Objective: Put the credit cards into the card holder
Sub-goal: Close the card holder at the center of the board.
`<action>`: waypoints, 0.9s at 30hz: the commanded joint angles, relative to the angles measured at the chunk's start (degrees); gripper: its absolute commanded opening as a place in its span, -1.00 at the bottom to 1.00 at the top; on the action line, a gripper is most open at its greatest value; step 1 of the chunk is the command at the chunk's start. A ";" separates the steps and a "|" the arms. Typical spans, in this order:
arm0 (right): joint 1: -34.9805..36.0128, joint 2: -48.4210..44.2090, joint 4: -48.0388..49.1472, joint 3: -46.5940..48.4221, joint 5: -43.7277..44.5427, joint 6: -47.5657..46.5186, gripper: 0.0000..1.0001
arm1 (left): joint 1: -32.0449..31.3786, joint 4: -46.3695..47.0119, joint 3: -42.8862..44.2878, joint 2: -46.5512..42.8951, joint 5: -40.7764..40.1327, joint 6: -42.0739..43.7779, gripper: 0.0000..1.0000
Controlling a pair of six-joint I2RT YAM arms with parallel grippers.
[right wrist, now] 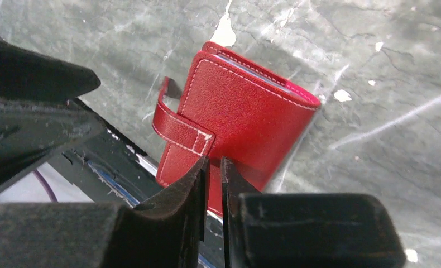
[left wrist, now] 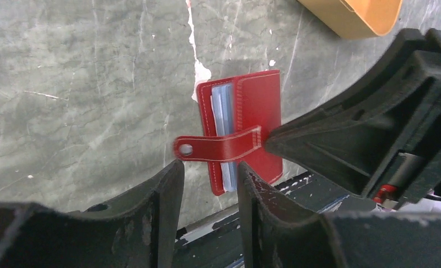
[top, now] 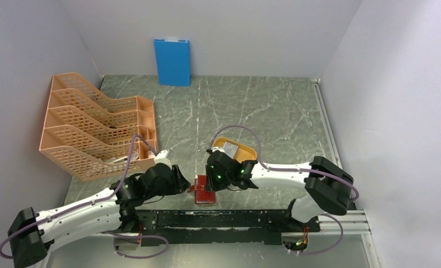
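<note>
The dark-red card holder [top: 204, 191] lies folded on the marble table near the front edge. In the left wrist view [left wrist: 257, 106] pale blue credit cards [left wrist: 224, 106] show edge-on inside it, and its snap tab [left wrist: 218, 148] sticks out to the left, unfastened. My left gripper [left wrist: 207, 167] is open and empty, its fingertips just short of the tab. My right gripper [right wrist: 212, 164] is shut with only a thin slit between its fingers, and its tips rest against the holder's cover [right wrist: 246, 111] by the root of the tab. A thin card edge [right wrist: 257, 70] shows at the holder's far side.
A yellow-orange tray [top: 238, 149] stands just behind the right gripper. An orange mesh file rack [top: 95, 134] is at the left. A blue board [top: 172, 61] leans on the back wall. A black rail [top: 218, 219] runs along the front edge, right beside the holder.
</note>
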 commanded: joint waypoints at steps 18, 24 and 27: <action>1.85 9.53 1.57 4.12 0.35 2.31 -0.55 | -0.05 8.30 0.06 13.80 2.23 2.19 -0.07; 1.97 9.43 1.09 4.31 0.75 2.26 -0.49 | 0.01 10.23 -1.05 16.93 4.37 0.98 -0.10; 2.06 8.79 1.18 4.03 0.75 2.44 -0.47 | -0.03 9.06 -1.28 17.64 3.83 0.42 -0.26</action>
